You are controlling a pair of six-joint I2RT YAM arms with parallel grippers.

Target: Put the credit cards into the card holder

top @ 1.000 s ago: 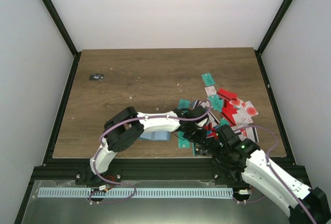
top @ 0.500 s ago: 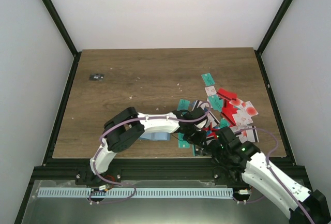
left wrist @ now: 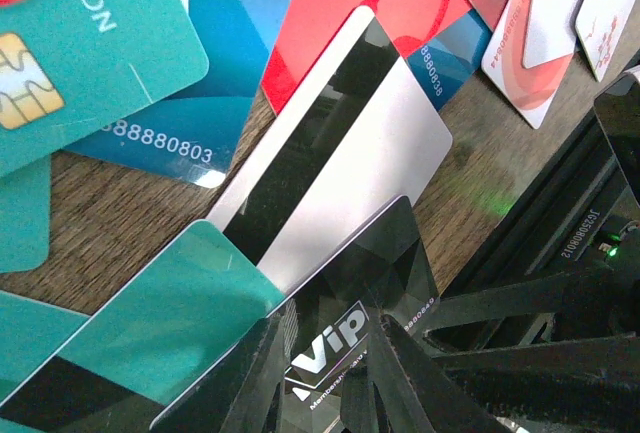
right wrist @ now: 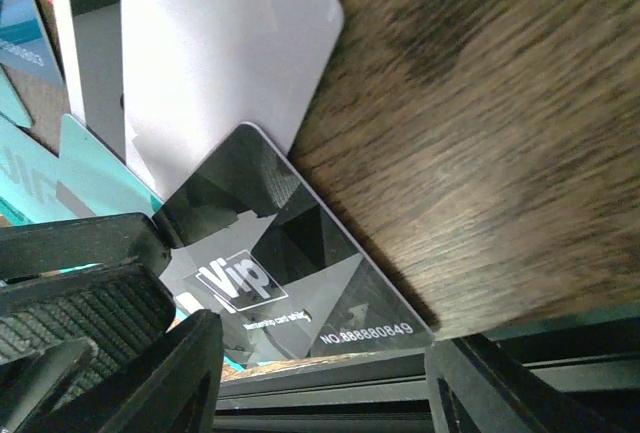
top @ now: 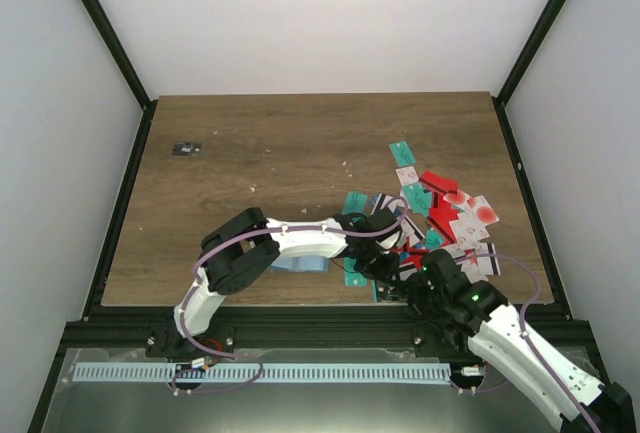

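A black "VIP" credit card [left wrist: 385, 253] lies at the near table edge on top of other credit cards, also in the right wrist view [right wrist: 290, 263]. My left gripper [left wrist: 325, 338] is open, its fingers straddling and pressing on that card's near end. My right gripper [right wrist: 325, 353] is half open and closing around the same card from the table-edge side. A silver card with a dark stripe [left wrist: 340, 133] and a teal card [left wrist: 170, 323] lie under it. The card pile [top: 445, 208] spreads right of centre. The blue-grey card holder [top: 300, 261] lies under the left arm, both grippers [top: 385, 265] [top: 415, 278] right of it.
The black metal frame rail [right wrist: 400, 393] runs right along the table's near edge below the VIP card. A tiny black object with white marks [top: 185, 149] lies at the far left. Red and white cards [left wrist: 540, 23] lie beside the rail.
My right gripper has partly closed. The left arm has barely moved.
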